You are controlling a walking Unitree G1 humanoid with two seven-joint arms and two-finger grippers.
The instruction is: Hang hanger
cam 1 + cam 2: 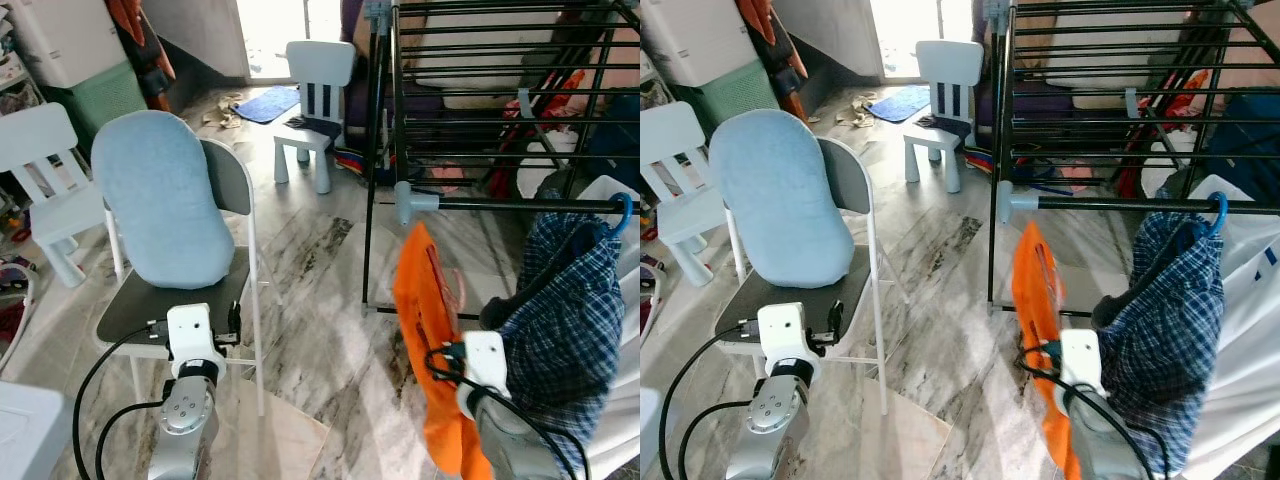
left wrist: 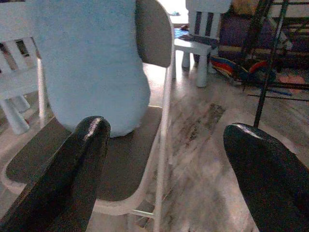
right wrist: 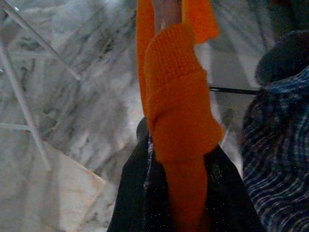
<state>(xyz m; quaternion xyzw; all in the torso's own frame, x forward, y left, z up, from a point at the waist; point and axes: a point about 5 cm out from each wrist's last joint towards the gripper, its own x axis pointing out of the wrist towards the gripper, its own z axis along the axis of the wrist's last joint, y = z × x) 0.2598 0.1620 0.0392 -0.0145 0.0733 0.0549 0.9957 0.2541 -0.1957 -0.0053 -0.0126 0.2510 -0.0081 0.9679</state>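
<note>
Black metal drying rack [image 1: 480, 110] stood ahead on marble floor [image 1: 320, 330], checked blue shirt [image 1: 565, 330] hung on its front bar by blue hanger hook [image 1: 622, 212]. Folding grey chair [image 1: 175, 300] with pale blue cushion [image 1: 160, 200] at left. Orange knitted garment [image 3: 178, 111] clamped between right gripper [image 3: 181, 193] fingers below the bar. Left gripper [image 2: 166, 164] with jaws wide apart before chair.

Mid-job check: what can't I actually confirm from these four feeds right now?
- Hanger inside the orange garment: the fabric covers it in the eye views and right wrist view.
- Right gripper fingertips: wrapped in that garment.
- Left gripper: open, empty.
</note>
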